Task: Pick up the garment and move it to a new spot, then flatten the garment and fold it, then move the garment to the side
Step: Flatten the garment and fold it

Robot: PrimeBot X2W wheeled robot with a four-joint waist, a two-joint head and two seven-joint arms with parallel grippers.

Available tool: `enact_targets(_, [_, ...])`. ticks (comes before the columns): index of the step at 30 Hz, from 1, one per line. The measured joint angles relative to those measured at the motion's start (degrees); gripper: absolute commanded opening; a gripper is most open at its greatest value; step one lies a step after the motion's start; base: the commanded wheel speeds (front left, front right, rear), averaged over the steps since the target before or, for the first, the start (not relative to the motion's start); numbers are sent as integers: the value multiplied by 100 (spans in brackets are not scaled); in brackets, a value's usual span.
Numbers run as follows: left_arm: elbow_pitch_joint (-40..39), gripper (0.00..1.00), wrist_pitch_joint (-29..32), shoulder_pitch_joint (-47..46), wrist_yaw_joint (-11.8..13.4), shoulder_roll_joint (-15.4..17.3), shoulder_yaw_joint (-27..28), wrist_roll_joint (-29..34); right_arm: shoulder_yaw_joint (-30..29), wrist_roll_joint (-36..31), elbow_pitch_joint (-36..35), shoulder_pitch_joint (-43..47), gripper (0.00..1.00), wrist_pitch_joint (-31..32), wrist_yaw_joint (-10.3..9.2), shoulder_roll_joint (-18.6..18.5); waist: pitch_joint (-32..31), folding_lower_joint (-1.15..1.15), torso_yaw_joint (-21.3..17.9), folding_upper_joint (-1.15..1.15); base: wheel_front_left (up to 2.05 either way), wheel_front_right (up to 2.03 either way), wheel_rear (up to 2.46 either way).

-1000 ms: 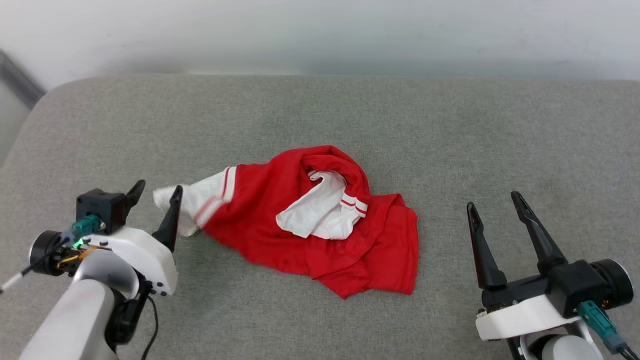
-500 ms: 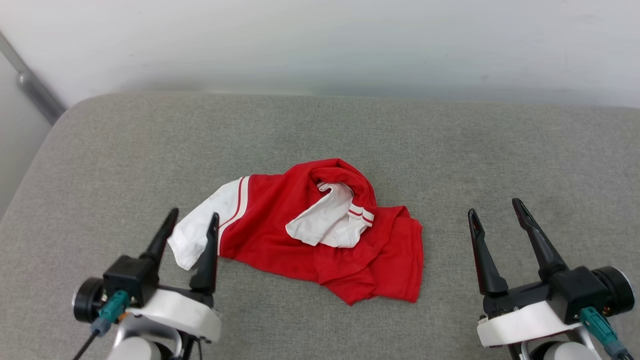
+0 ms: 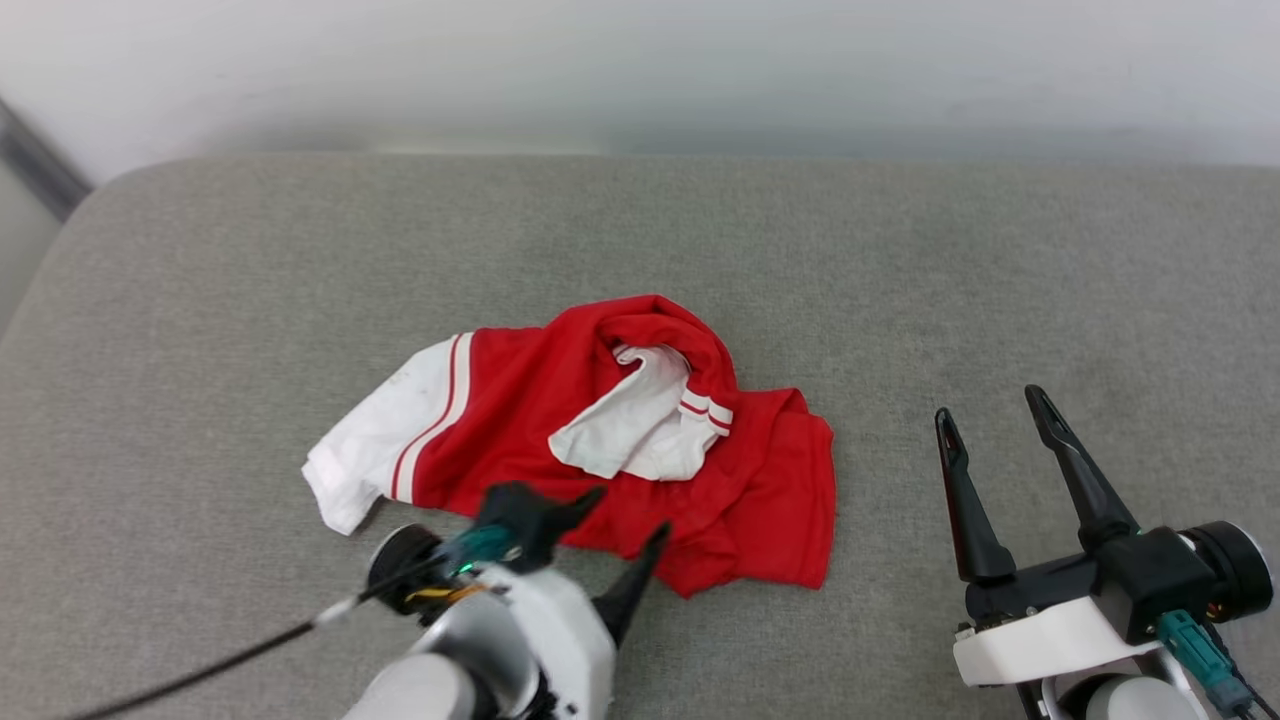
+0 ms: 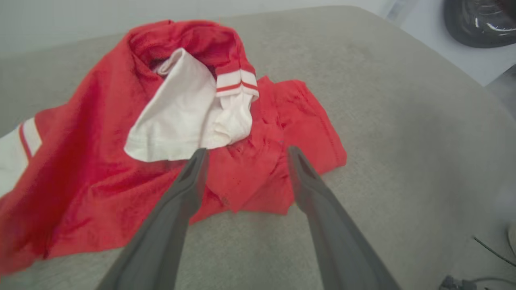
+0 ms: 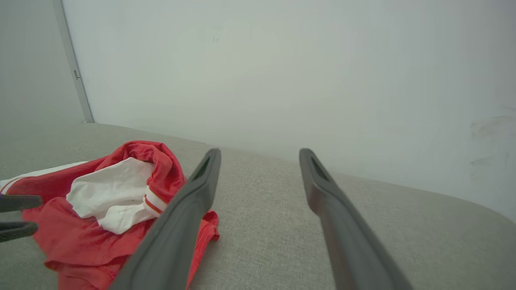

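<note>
Two grippers with fingers released, grasping nothing: left gripper (image 3: 630, 510) at lower centre of the frame, tips over the near edge of the garment (image 3: 520, 420), right gripper (image 3: 988, 402) at lower right, well apart. Lies crumpled mid-frame on the grey surface (image 3: 900, 280), white sleeve (image 3: 370, 440) toward the left.
</note>
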Motion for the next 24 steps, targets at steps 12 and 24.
enact_targets(12, [1411, 100, 1436, -1406, -332, -535, -848, 20, -49, -26, -81, -247, 100, 0, 0, 0, 651, 1, -410, 0, 0, 0, 0])
enact_targets(24, [1584, 0, 1287, -1530, -465, -513, -1482, -209, -58, -25, 23, -230, 100, 1, 0, 0, 478, 1, -374, 0, 0, 0, 0])
